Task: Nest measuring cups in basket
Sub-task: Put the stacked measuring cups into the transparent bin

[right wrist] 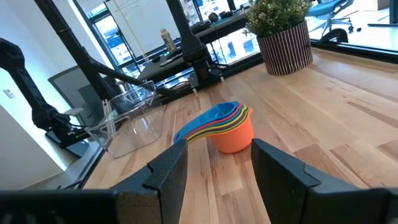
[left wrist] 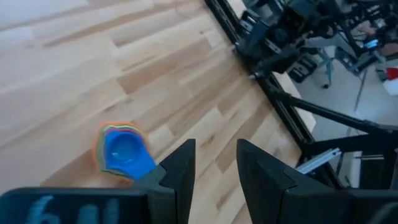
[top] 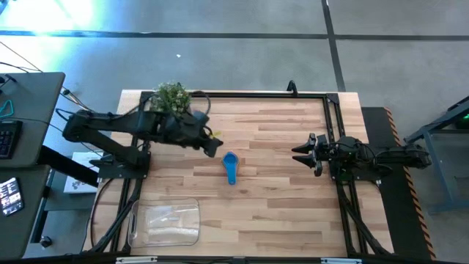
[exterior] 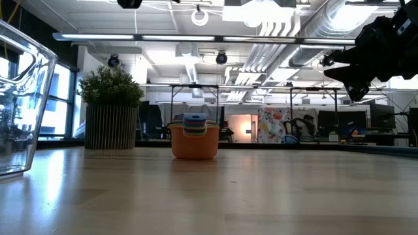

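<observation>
The nested stack of colourful plastic measuring cups (top: 231, 168) sits mid-desk, handles pointing six o'clock, just at four o'clock of the nearer left tool (top: 212, 144), jaws parted and empty, clear plastic basket (top: 163, 223) unfilled.

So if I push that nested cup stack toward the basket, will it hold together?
Probably. The nested cup stack sits low on the wide orange cup, so tipping seems unlikely. It looks like light plastic and may slide easily. The stacked handles could make it swivel.
</observation>
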